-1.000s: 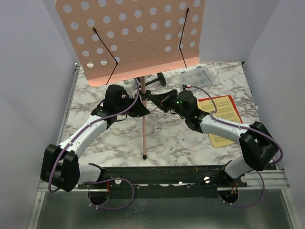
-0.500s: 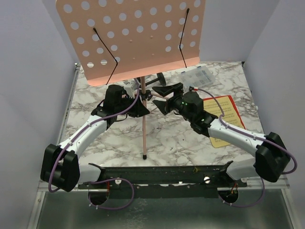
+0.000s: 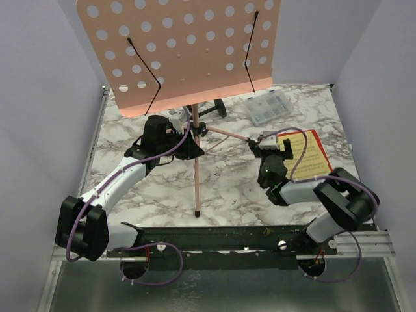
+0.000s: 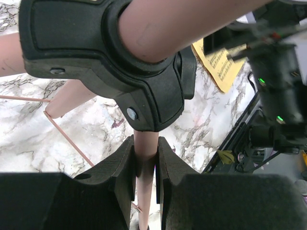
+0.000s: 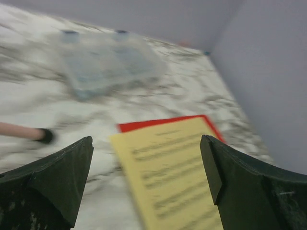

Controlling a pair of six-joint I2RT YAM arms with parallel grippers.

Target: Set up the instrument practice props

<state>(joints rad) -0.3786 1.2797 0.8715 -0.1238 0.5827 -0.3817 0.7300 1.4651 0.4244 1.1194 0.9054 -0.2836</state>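
The pink perforated music stand stands upright at the back of the marble table. My left gripper is shut on its thin pink pole, just under the black tripod hub. One leg reaches right, and its black tip rests on the table. My right gripper is open and holds nothing. It hovers low over the yellow sheet-music page, which lies on the red page. A black bar with a round disc end shows partly behind the pole.
A clear plastic compartment box sits at the back right. Grey walls close in both sides and the back. A metal rail runs along the near edge by the arm bases.
My right gripper has opened and moved right and down toward the pages. The left gripper has held still on the pole.
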